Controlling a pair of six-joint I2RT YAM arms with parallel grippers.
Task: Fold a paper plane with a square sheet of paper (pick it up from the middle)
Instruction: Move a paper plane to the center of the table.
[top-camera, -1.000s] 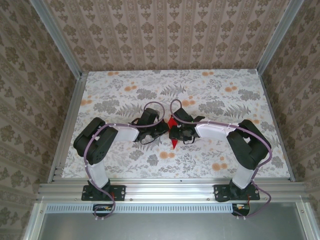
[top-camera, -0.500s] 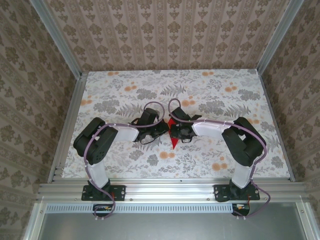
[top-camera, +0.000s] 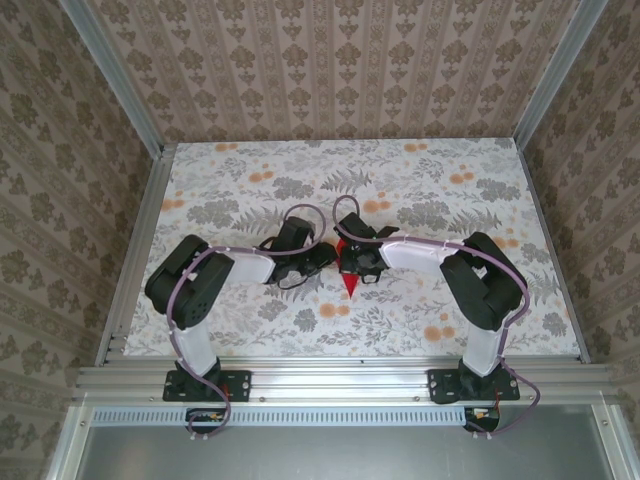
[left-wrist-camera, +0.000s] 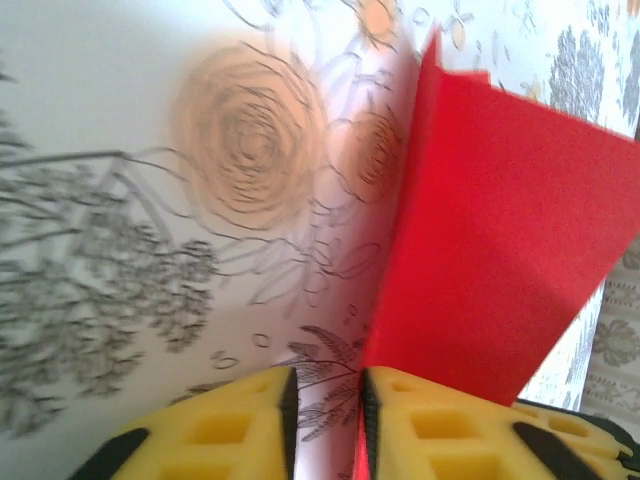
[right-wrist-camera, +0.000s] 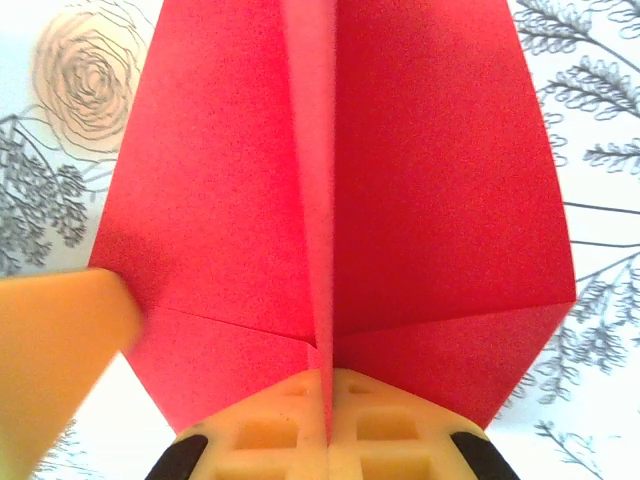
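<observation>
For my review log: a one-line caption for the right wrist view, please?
Right gripper pinches the centre ridge of the red paper plane, floral table behind.

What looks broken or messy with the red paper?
Nothing stands out. The paper plane looks neatly creased, with no tears that show, and the right gripper pinches its middle ridge.

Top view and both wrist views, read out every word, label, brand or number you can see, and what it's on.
No readable text in any view.
paper plane: plain red, nothing printed.
table cover: flower and leaf prints, no letters.
walls: repeating ornament, no letters.
</observation>
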